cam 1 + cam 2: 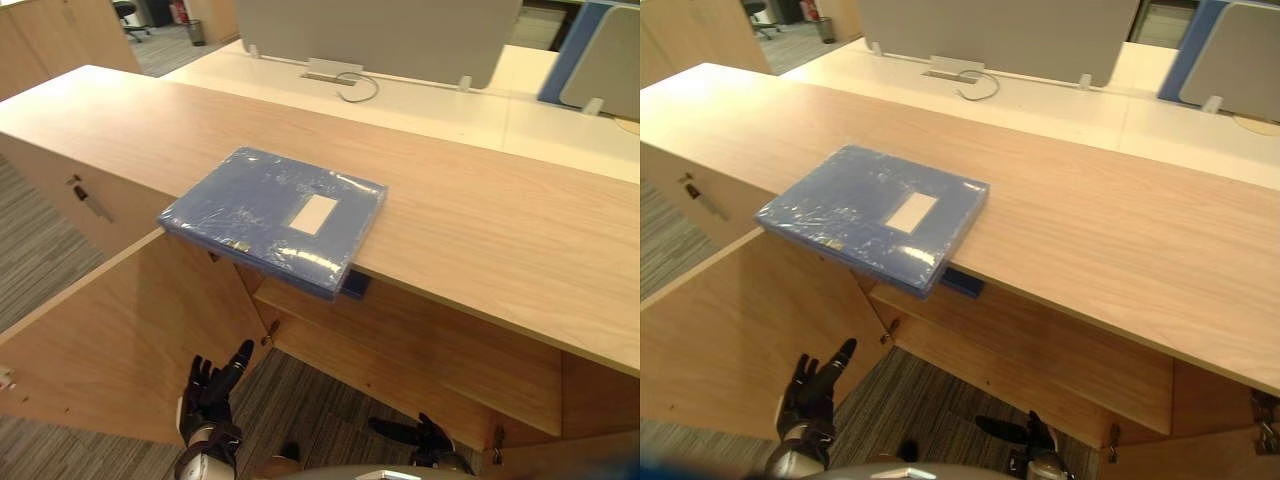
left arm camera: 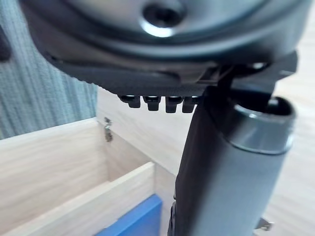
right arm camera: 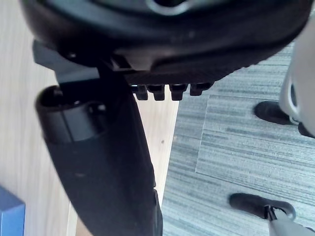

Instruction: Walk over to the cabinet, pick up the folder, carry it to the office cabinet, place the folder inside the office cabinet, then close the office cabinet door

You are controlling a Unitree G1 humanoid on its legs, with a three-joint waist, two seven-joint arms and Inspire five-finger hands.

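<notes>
1. Plainly, the flat blue plastic-wrapped folder (image 1: 275, 215) lies on the pale wooden cabinet surface (image 1: 480, 220). Its whole front side juts past the front edge, so a clumsy nudge could tip it to the floor.
2. The left robot hand (image 1: 210, 395) hangs low, fingers spread and empty. The right robot hand (image 1: 425, 437) is likewise relaxed, low and holding nothing.
3. The open wooden cabinet door (image 1: 110, 330) stands just beside the left arm, which could strike it on rising.
4. A second blue object (image 1: 356, 285) under the overhang is mostly hidden; it is possibly another folder.
</notes>
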